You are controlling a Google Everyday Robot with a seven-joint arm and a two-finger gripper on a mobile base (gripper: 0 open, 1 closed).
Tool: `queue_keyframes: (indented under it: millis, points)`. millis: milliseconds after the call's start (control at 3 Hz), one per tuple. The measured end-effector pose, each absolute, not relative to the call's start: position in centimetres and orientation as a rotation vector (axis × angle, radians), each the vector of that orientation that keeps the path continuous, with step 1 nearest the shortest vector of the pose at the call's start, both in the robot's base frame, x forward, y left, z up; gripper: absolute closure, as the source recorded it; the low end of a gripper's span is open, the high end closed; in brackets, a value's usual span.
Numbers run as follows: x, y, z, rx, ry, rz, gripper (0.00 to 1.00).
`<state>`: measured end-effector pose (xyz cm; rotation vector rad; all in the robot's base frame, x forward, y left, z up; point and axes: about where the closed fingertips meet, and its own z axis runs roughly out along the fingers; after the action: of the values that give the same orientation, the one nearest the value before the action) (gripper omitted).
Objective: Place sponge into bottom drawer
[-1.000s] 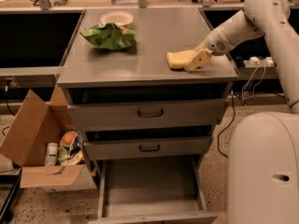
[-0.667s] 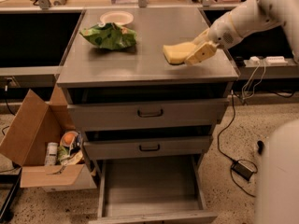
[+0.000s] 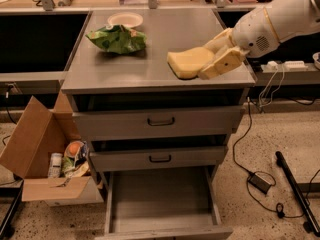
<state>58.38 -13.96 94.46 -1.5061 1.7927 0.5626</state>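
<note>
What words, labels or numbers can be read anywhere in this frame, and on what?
No text here can be read.
green snack bag: printing too blurred to read.
bottle in the cardboard box: label too small to read.
gripper, shut on the sponge over the right side of the cabinet top: no marking shows on either.
</note>
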Motion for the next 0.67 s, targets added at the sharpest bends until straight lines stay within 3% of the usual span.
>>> queue_keyframes:
  millis: [667]
  points:
    - [56.6, -12.6, 92.7, -1.570, 1.793, 0.557, 1.00]
